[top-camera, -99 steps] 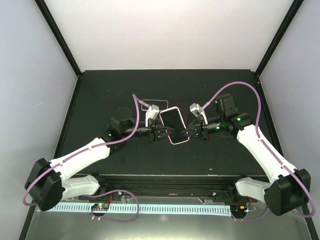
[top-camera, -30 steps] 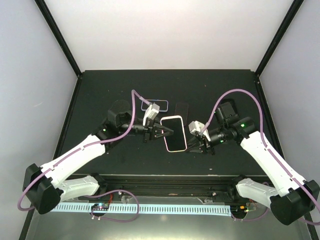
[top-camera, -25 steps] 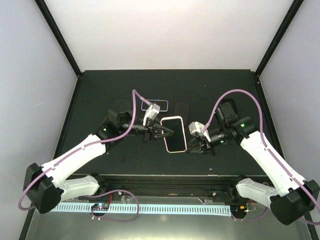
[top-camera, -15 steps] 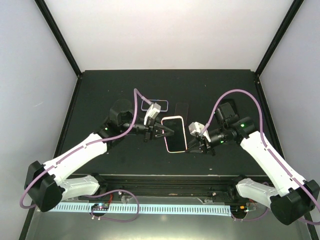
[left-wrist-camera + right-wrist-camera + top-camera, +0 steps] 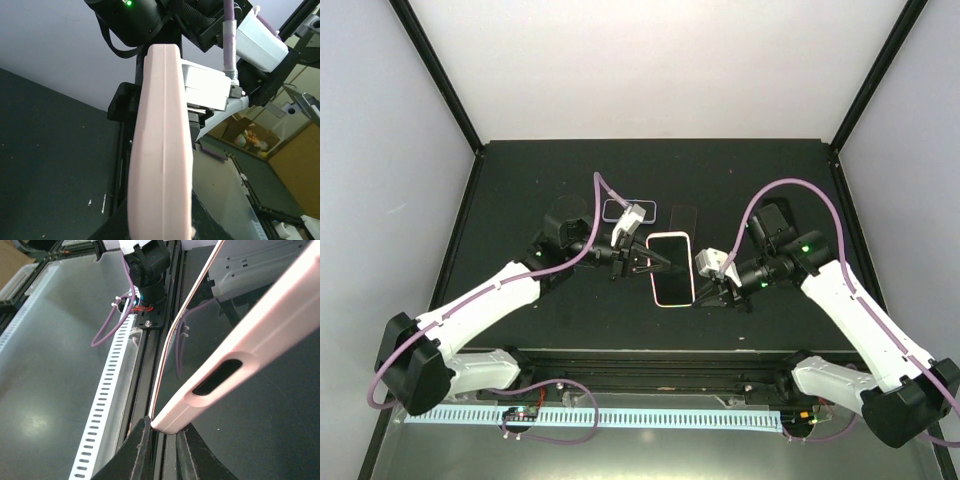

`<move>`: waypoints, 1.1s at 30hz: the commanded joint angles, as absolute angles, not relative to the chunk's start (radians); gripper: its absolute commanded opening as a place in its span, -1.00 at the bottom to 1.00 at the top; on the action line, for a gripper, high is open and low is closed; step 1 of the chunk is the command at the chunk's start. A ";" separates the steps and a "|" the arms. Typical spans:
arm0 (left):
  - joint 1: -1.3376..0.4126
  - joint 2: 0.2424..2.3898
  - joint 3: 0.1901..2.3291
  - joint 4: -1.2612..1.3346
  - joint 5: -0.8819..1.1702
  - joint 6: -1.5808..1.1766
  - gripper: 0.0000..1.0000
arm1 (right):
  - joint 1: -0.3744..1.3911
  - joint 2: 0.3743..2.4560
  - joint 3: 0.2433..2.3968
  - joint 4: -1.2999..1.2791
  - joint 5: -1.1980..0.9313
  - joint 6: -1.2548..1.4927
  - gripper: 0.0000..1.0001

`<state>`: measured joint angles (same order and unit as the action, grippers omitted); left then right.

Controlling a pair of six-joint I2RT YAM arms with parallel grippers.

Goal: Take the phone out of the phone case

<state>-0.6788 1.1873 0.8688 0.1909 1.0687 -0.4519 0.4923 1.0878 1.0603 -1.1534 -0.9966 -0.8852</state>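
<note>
A phone in a pink case [image 5: 671,268] is held between my two grippers near the table's middle, screen up. My left gripper [image 5: 648,263] is shut on the case's left long edge. In the left wrist view the pink edge [image 5: 160,150] fills the centre and hides most of the left gripper [image 5: 160,231]. My right gripper [image 5: 704,290] is shut on the case's near right corner. In the right wrist view the right gripper [image 5: 163,434] pinches that pink corner [image 5: 220,365] between its dark fingertips [image 5: 137,450], beside the case's cut-out slot.
A clear empty case [image 5: 626,209] and a dark phone [image 5: 684,215] lie on the black table [image 5: 520,190] just behind the held phone. The table's near edge rail and a perforated white strip [image 5: 620,415] run below the arms.
Since 3.3 s ago the phone has come nearer and squared up, and my right gripper has shifted from its right edge to its near right corner. In the last second, little moves.
</note>
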 commanded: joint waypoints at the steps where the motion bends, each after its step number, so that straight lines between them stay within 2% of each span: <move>1: -0.683 1.200 0.908 0.353 1.169 -0.605 -0.97 | 0.508 1.101 1.133 -1.127 -0.932 -0.992 -0.80; 9: -0.684 1.197 0.906 0.398 1.205 -0.677 -0.97 | 0.511 1.106 1.180 -1.145 -0.846 -1.051 -0.81; 20: -0.682 1.193 0.933 0.295 1.223 -0.611 -0.97 | 0.511 1.154 1.241 -1.240 -0.889 -1.130 -0.71; 21: -0.680 1.187 0.942 0.258 1.213 -0.582 -0.97 | 0.511 1.155 1.243 -1.250 -0.897 -1.135 -0.63; 23: -0.669 1.168 0.963 0.162 1.177 -0.501 -0.97 | 0.511 1.147 1.241 -1.269 -0.922 -1.130 -0.33; 25: -0.662 1.148 0.979 0.069 1.110 -0.414 -0.97 | 0.511 1.128 1.215 -1.266 -0.959 -1.101 -0.11; 27: -0.658 1.124 0.963 0.062 1.032 -0.373 -0.97 | 0.511 1.103 1.156 -1.175 -1.011 -0.950 0.17; 30: -0.657 1.100 0.925 0.110 0.980 -0.375 -0.97 | 0.512 1.103 1.127 -1.115 -1.057 -0.835 0.28; 33: -0.658 1.095 0.908 0.161 0.975 -0.398 -0.97 | 0.513 1.096 1.127 -1.049 -1.046 -0.751 0.28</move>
